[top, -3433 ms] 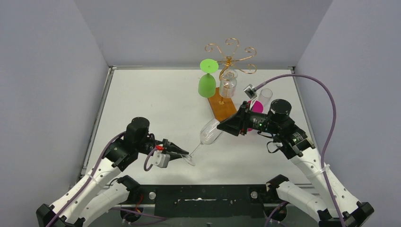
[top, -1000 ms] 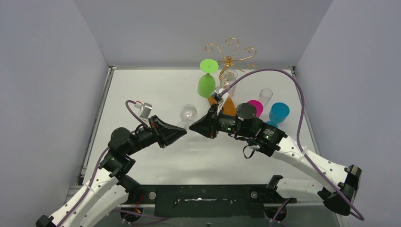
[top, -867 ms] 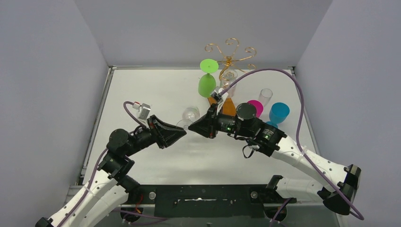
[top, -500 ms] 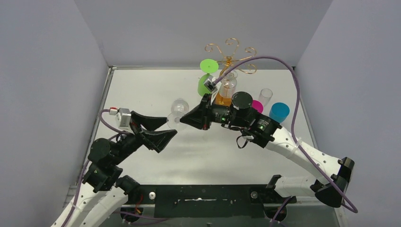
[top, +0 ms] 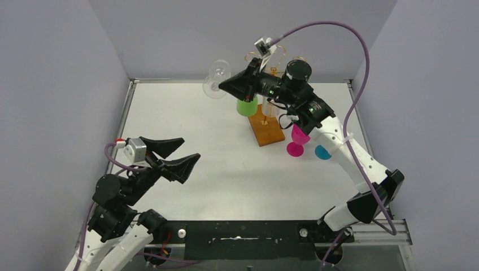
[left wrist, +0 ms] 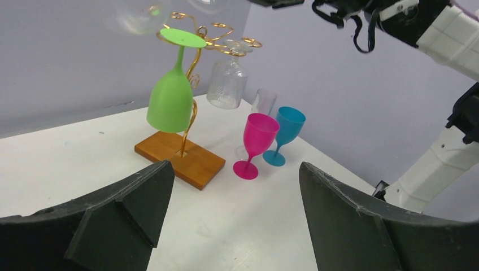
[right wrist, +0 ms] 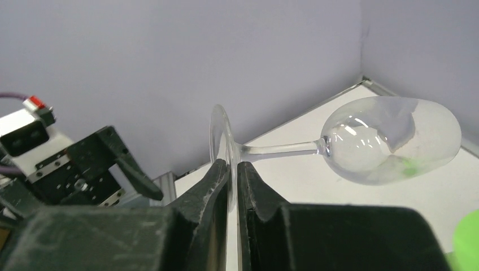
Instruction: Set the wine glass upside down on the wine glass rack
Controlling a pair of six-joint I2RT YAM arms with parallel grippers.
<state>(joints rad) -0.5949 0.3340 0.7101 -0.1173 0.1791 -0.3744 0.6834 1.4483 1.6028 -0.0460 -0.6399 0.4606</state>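
Grey-walled booth, white worktop [top: 186, 130]: a clear glass is held aloft beside the rack.
Right jaws are clenched on the foot of the wine glass [right wrist: 390, 141], which lies sideways in the air just left of the wine glass rack [left wrist: 192, 164]. Left jaws gape, grasping nothing. This looks like the carrying step. Next, tip the bowl down and slide the stem into a free curl, clear of the green glass [left wrist: 169, 101]. No readable writing.

Left end effector [top: 191, 148] spread wide; right end effector [top: 222, 86] clamped, high.

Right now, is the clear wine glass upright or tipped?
Tipped sideways: the clear wine glass has its stem level, foot rim pinched in the right hand.
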